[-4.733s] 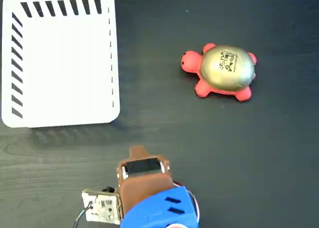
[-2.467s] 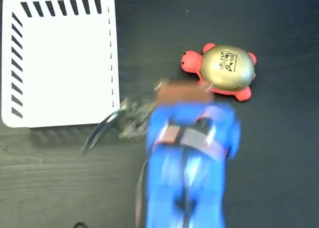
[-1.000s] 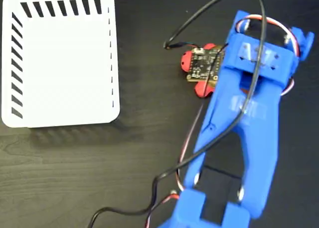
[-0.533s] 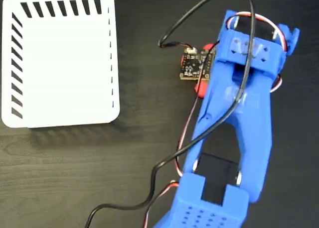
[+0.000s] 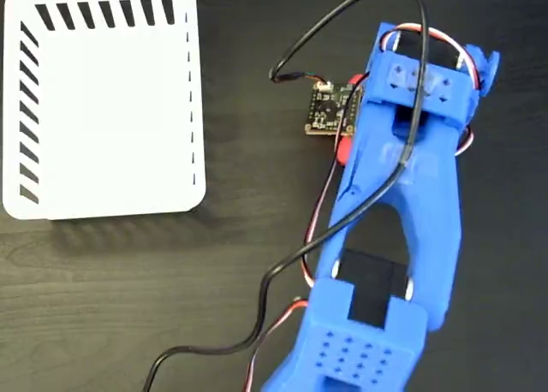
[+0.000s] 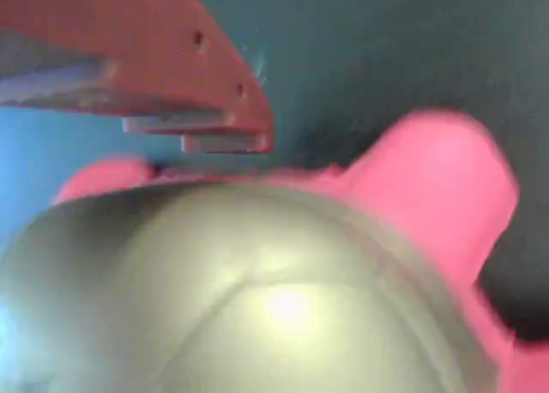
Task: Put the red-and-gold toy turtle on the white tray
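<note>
turtle (image 6: 283,299) mostly hidden, heading unclear

Fixed view looks straight down on my dark table (image 5: 128,281), taking in the white tray (image 5: 103,101) at upper left and my blue arm (image 5: 402,204) at right. Wrist view sits very close over the red-and-gold toy turtle (image 6: 257,299), blurred; both views share it.

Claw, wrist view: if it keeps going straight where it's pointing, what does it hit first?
Most likely the turtle: its gold shell fills the wrist view just below the claw's one visible finger. In the fixed view the arm hides nearly all of the toy, so the remaining gap is unclear.
</note>
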Robot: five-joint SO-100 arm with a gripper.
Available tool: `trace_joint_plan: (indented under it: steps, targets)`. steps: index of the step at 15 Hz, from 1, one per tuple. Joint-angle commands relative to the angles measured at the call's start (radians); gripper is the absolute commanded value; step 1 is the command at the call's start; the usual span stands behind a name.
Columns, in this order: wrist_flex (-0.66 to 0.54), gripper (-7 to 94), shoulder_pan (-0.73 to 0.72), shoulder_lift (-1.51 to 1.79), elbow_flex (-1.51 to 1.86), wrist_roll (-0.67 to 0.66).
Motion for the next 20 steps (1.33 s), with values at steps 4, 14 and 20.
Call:
trace_joint_plan:
  steps: [4, 14, 20]
  targets:
    - [0.006, 35, 0.006, 0.031, -0.029, 0.0]
    - [0.018, 0, 0.017, 0.048, -0.034, 0.005]
    - [0.232, 0, 0.008, 0.21, -0.218, 0.054]
